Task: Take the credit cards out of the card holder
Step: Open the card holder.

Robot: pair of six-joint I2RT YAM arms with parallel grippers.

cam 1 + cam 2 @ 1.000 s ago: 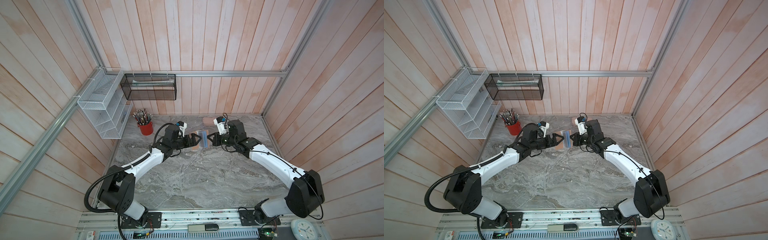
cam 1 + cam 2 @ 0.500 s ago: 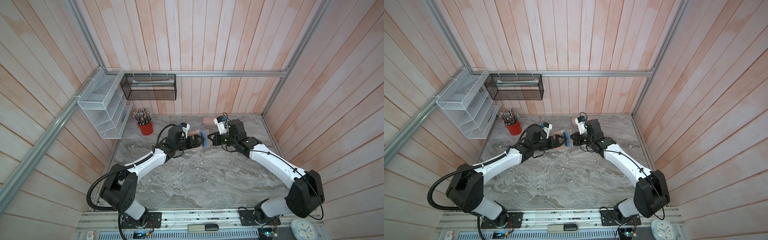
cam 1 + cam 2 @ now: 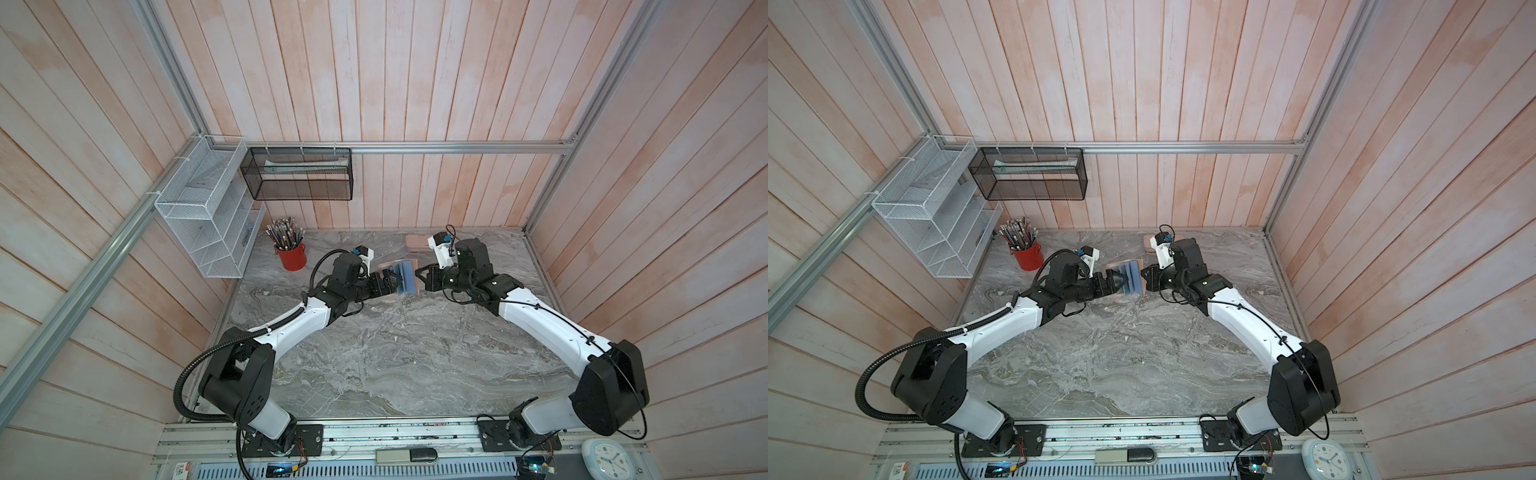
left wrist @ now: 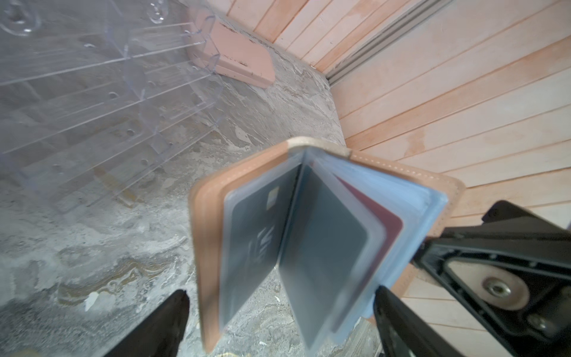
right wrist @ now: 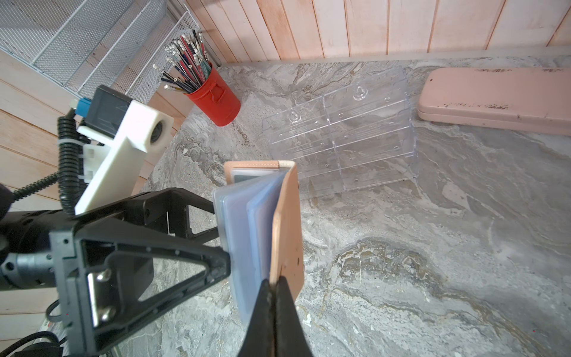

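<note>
One card holder [image 4: 207,247], dark card [image 4: 256,235] lettering blurred

Blurred: card holder [image 4: 207,247]; credit cards [image 4: 324,244] illegible.

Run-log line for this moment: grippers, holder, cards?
right gripper: shut on cover of card holder | left gripper: open, jaws either side of the sleeves | credit cards: inside sleeves, none out

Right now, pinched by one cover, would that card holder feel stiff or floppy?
Probably floppy: with the right gripper pinching one cover, the card holder lets its sleeves fan apart. Likely light, since that edge pinch seems to hold it upright.
</note>
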